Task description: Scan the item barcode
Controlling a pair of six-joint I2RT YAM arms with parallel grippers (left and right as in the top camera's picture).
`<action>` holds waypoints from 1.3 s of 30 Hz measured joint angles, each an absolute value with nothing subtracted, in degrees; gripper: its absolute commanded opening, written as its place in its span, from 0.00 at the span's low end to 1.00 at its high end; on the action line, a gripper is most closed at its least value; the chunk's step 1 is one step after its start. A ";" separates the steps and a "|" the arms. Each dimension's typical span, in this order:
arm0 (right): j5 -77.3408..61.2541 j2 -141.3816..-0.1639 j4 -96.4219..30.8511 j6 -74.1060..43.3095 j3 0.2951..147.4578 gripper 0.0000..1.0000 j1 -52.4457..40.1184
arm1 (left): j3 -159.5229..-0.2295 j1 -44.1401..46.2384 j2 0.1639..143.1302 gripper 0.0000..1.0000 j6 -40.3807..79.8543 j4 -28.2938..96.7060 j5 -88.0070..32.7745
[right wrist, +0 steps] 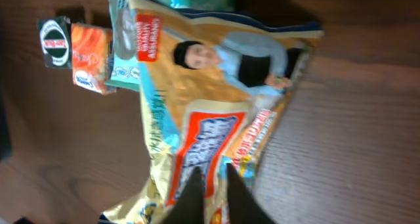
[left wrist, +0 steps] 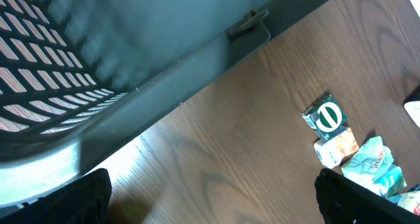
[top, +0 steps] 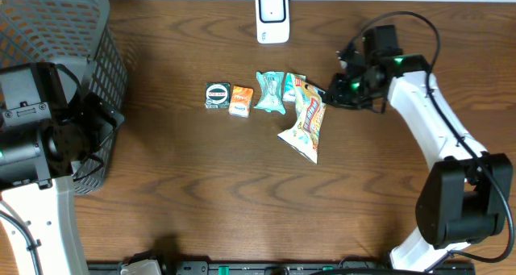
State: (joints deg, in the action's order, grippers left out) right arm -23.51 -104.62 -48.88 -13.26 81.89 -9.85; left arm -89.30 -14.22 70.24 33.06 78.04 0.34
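Looks like a shop checkout: a plastic basket, packaged snacks near a white scanner, wooden table.

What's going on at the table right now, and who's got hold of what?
The right gripper has its fingers shut on the far end of the snack bag, which is raised off the table. The white scanner stands at the far edge. The left gripper hangs open beside the basket, holding nothing. Four smaller packs lie in a row next to the bag.
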 measured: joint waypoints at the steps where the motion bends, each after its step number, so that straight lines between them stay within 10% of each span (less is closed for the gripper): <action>1: -22.13 -104.62 -48.29 -14.02 81.89 0.01 -11.09 | -89.30 -14.22 70.24 0.97 33.06 78.02 0.34; 16: -7.27 -108.92 -42.54 -21.61 81.52 0.01 -23.77 | -89.30 -14.22 70.24 0.98 33.04 78.02 0.34; 39: 12.43 -111.59 -68.82 -16.88 90.54 0.04 -15.57 | -89.30 -14.22 70.24 0.98 33.04 78.04 0.34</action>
State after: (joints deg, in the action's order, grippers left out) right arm 12.43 -111.59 -68.82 -16.88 90.54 -15.57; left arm -89.30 -14.22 70.24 33.04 78.04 0.34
